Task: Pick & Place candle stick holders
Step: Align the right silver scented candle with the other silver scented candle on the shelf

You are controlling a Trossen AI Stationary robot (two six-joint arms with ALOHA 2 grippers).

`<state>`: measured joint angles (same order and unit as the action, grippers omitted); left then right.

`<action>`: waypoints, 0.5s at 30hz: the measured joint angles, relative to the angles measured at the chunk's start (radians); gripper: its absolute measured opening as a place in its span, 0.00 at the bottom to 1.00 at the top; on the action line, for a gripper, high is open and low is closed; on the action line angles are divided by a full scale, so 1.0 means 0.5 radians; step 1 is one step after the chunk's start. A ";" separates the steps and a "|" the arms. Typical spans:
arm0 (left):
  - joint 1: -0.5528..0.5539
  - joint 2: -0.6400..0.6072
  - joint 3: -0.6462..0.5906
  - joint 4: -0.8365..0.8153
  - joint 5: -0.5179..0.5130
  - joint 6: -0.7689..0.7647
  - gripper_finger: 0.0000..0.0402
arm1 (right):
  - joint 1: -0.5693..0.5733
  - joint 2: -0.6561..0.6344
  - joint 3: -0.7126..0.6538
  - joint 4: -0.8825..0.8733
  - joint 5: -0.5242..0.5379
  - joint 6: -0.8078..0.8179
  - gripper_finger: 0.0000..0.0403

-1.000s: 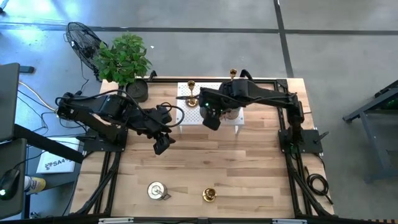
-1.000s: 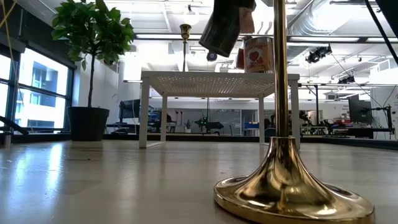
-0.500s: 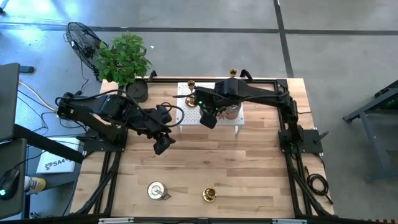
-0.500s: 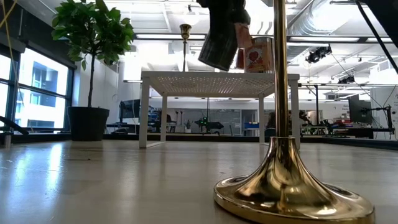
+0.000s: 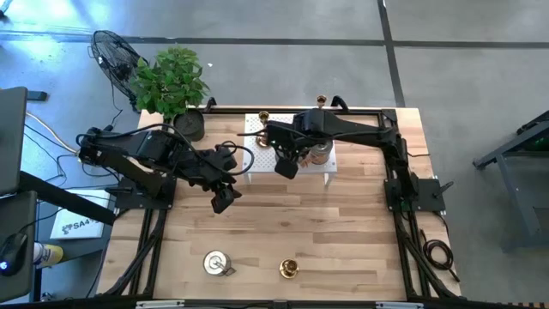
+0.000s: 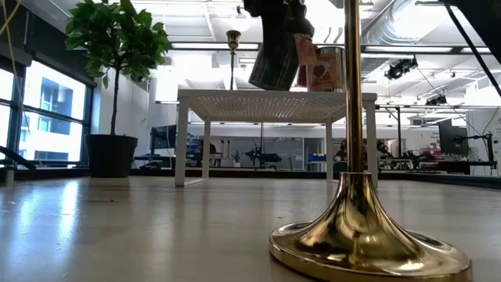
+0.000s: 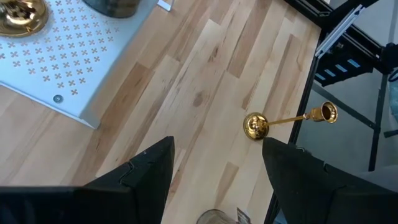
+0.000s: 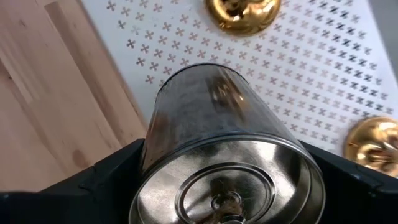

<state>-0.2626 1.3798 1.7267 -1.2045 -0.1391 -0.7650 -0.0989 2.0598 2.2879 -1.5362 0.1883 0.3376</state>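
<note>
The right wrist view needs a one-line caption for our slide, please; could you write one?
Right hand holds a silver-grey cylinder holder above the white perforated stand, beside two gold holder bases.

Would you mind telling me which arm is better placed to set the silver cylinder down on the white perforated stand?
The right. The right gripper already grips the silver cylinder, tilted, over the white perforated stand. The left gripper hangs open over bare wood, off the stand, holding nothing.

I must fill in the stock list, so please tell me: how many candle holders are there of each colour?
gold sticks: 3
silver cylinders: 3 (one held in the right claw)
Total: 6
</note>
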 joint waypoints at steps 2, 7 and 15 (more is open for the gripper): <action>0.000 0.000 0.000 -0.003 0.000 0.000 0.60 | -0.010 0.008 -0.001 -0.004 -0.019 0.001 0.87; 0.000 0.000 0.000 -0.006 0.003 0.000 0.60 | -0.027 0.003 0.000 0.016 -0.009 0.002 0.87; 0.000 0.000 0.000 -0.006 0.053 0.000 0.60 | -0.029 0.002 -0.001 0.030 -0.017 0.003 0.94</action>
<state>-0.2626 1.3796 1.7267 -1.2076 -0.1127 -0.7650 -0.1135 2.0609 2.2876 -1.5210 0.1799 0.3392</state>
